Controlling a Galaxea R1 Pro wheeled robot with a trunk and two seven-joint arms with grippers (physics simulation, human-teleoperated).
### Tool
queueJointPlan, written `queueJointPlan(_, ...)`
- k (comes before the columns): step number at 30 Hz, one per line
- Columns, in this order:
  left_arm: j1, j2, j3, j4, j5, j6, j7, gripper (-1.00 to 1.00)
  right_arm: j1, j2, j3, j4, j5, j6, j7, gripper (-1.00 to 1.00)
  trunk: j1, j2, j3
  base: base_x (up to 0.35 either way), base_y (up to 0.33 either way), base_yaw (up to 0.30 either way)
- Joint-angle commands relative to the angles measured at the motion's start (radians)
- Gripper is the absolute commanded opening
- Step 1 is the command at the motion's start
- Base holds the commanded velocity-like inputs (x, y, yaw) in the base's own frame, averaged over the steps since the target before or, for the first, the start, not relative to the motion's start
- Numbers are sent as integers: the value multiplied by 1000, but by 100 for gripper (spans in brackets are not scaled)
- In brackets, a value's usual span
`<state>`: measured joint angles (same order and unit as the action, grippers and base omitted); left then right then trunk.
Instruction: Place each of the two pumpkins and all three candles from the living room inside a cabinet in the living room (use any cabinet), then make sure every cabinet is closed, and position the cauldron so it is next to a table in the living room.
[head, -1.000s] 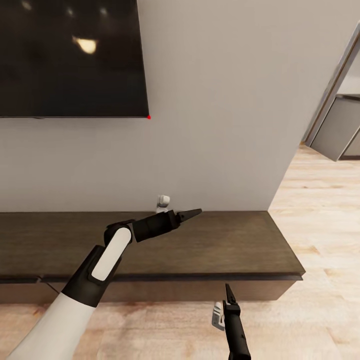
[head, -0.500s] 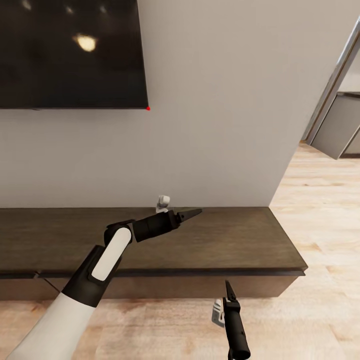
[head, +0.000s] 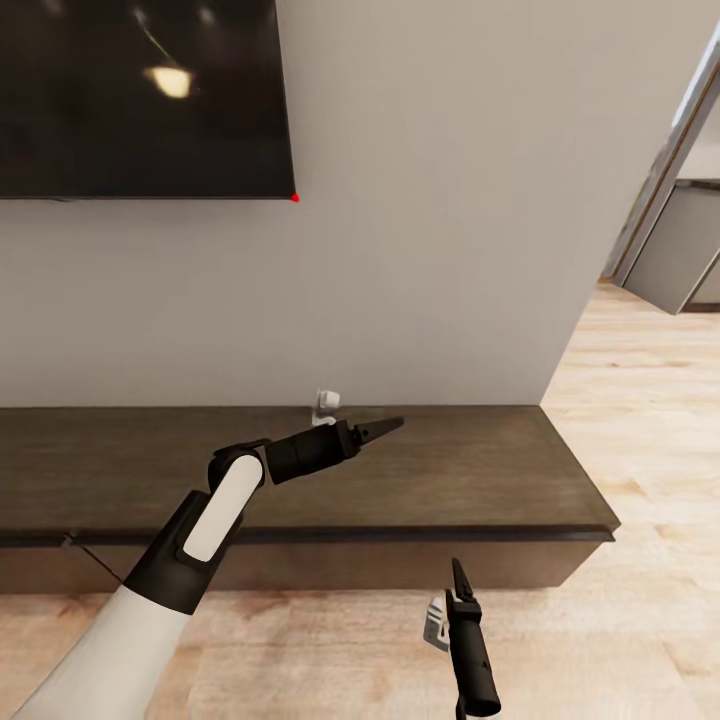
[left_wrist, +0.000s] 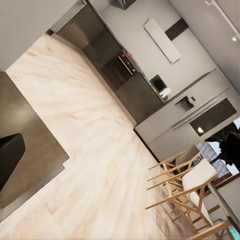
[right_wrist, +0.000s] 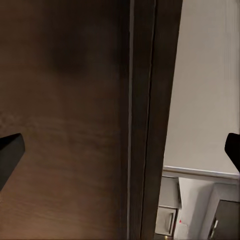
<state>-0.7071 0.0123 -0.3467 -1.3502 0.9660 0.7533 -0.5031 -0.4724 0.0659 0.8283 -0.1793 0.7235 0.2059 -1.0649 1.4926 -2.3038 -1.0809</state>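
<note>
Between the earlier frames and this one the head view tilted down: the television (head: 140, 95) rose in frame while the cabinet (head: 400, 480) sat against the far wall, with no pumpkin or candle on its top. The left gripper (head: 385, 428) hovered over the cabinet top and looked wide open and empty; the right gripper (head: 458, 580), near the cabinet front, stood wide open and empty. Judged best: square the base to the front before reaching.

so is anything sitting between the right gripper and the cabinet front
Nothing visible does. In the head view the right gripper hangs over bare wood floor just in front of the cabinet, with no object between them. Its wrist view looks straight at the dark wood, fingers apart.
</note>
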Motion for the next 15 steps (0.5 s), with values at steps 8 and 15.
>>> queueJointPlan(8,0,0,0,-1,0,1,0,100,0,1,0,-1,1,-63,-61,100,31,-56,-25,0,0,0)
queueJointPlan(15,0,0,0,-1,0,1,0,100,0,2,0,-2,1,-66,-74,100,58,-105,-47,0,0,0)
